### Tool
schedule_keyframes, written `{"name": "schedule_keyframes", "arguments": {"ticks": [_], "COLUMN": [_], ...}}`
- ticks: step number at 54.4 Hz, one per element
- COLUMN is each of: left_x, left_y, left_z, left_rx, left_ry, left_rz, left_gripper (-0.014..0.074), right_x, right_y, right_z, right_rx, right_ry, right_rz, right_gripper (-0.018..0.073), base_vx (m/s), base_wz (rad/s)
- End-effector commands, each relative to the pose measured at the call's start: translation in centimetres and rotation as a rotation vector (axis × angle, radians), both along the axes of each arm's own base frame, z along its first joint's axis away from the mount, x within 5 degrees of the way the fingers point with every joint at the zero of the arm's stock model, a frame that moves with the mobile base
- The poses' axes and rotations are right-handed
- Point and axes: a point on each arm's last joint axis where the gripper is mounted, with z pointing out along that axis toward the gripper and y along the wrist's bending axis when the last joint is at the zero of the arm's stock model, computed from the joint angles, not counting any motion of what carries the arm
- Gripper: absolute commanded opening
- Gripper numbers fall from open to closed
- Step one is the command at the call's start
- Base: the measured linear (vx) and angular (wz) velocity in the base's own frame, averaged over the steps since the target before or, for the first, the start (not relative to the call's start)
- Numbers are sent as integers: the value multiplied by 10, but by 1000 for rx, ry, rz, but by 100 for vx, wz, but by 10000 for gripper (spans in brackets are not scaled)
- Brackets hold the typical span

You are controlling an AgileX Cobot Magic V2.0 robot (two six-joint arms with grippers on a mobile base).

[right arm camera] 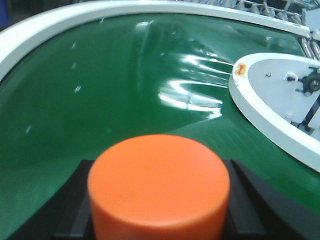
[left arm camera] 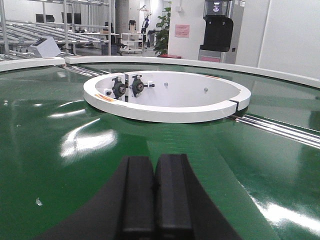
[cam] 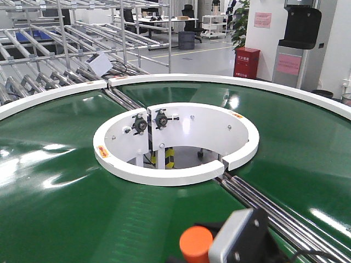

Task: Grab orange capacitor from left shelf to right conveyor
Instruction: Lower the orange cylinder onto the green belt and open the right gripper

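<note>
Right end effector grasping orange capacitor, dark fingers either side, flat top facing wrist camera. Capacitor sits over right conveyor, near stretch of green belt, short of white central well. Base touching belt or not: cannot tell. Left end effector clenched, empty, low over belt. Risks: let go while high or tilted, and smooth cylinder likely topples, rolls on glossy belt, maybe toward steel rollers. Left shelf in view
</note>
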Motion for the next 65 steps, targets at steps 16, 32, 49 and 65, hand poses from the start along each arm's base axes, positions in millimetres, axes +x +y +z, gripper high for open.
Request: {"name": "schedule_keyframes", "arguments": {"ticks": [16,32,49,65], "left_x": [-2,-2,-2,-2], "left_y": [1,1,1,1], "left_z": [18,18,18,18], "left_rx": [-37,-37,-37,-37], "left_ry": [-111,-111,-111,-111], "left_rz": [-5,-5,-5,-5], "left_gripper": [-6,-6,-6,-6], "right_x": [75,91,92,92], "right_y": [-52,-57,-56,-55], "right_z": [-40,-96,-110,-110], "right_rx": [165,186,193,196], "right_ry": [-120,-137,-137,-134], "right_rz": [-246,-285,-273,-271], "right_gripper": [-8,24,287,677], "base_vx": [0,0,0,0], "base_wz": [0,0,0,0]}}
